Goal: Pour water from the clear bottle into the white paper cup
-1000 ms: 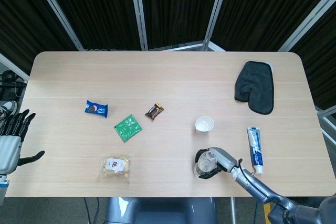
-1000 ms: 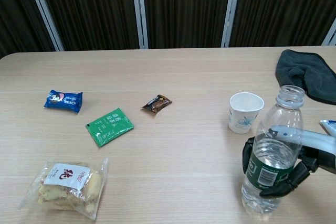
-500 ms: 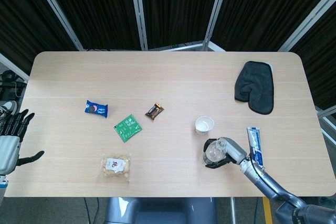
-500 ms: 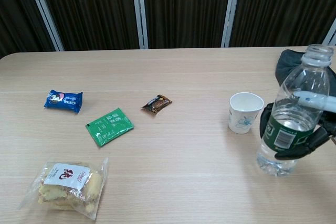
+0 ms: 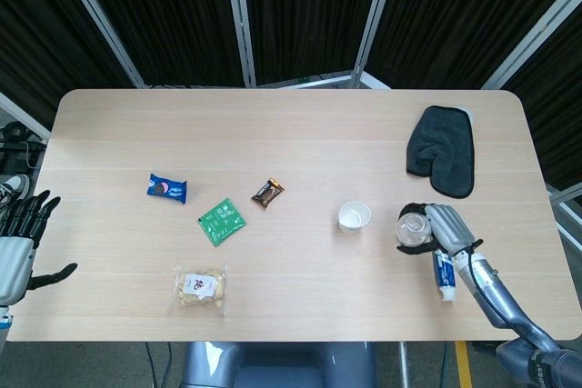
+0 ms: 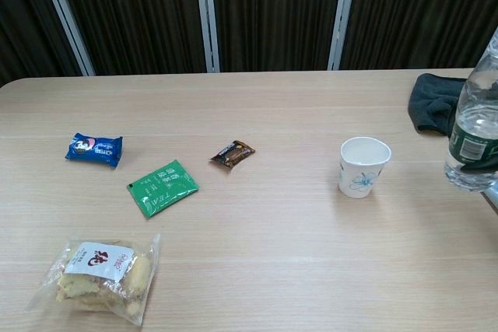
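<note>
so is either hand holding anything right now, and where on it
The right hand grips the clear bottle around its labelled middle, lifted off the table. The left hand holds nothing, its fingers apart.

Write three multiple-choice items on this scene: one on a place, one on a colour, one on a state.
1. Where is the paper cup relative to the clear bottle?
A. to its left
B. to its right
C. under it

2. What colour is the flat packet beside the brown candy bar?
A. red
B. green
C. yellow

3. What is the right hand doing?
A. resting open
B. touching the cup
C. holding the bottle upright

Answers: A, the cup stands left of the bottle in both views; B, its wrapper is green; C, fingers wrap the upright bottle.
</note>
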Controlling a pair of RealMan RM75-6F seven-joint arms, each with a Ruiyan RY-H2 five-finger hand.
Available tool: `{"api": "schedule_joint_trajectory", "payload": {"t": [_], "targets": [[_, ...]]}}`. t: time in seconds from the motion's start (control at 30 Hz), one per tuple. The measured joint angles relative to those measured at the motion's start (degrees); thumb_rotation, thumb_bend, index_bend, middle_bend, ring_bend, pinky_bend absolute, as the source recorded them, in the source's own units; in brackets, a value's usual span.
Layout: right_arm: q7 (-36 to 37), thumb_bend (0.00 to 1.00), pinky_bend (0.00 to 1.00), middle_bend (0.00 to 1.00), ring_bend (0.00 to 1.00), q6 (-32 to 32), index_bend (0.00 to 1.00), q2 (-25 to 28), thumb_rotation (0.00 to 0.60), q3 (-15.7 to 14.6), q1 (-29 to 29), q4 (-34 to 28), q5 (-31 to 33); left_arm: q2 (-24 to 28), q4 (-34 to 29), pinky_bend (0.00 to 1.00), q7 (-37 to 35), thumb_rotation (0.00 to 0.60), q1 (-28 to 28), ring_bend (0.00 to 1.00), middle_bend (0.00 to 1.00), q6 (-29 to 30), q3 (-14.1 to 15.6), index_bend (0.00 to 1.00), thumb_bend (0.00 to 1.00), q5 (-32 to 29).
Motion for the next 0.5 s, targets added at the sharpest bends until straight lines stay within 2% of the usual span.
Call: {"api": "schedule_joint_trajectory", "payload": {"t": [0.3, 0.5], "targets": [[-16.5, 0.46, 0.41, 0.63, 0.51, -1.9, 0.57, -1.4, 0.6, 2.7, 0.2, 2.1, 5.7, -0.1, -0.5, 0.0, 0.9, 0.6, 0.0, 0.0, 0.0, 0.0, 0.2, 0.0, 0.0, 0.1], [-24.6, 0.55, 0.42, 0.63, 0.51, -2.9, 0.58, -3.9, 0.6, 4.5, 0.8, 4.0, 8.9, -0.2, -0.3, 0.0, 0.9, 0.6, 0.0, 0.0, 0.0, -0.2, -0.1, 0.0, 0.0, -0.6]]}}
